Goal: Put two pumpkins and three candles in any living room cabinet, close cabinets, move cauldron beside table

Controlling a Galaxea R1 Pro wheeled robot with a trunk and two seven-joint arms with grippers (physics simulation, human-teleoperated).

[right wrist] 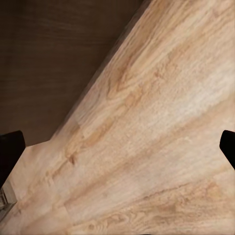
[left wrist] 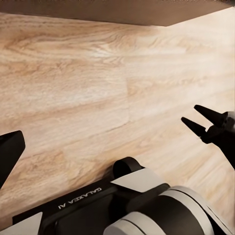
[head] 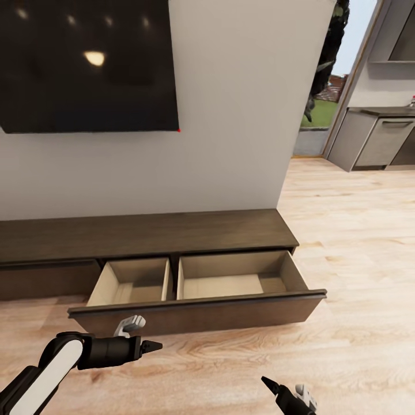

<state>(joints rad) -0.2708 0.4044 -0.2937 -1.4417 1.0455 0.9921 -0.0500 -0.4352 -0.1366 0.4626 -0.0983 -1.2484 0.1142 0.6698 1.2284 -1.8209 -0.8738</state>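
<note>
Brown cabinet [head: 144,233] drawer [head: 196,288] pulled out, two beige compartments bare; both grippers' jaws apart, holding nothing.

Count, living-room wall side: 1 cabinet, 1 TV, 2 grippers.
Cabinet [head: 144,236] x1, w/ 1 drawer [head: 196,311] pulled out, 2 pale compartments inside, just beyond left fingertips. TV [head: 86,63] x1 on wall. Left gripper [head: 151,346] x1, right gripper [head: 271,385] x1; 2 fingers [left wrist: 196,126] on right gripper per left wrist cam.
</note>
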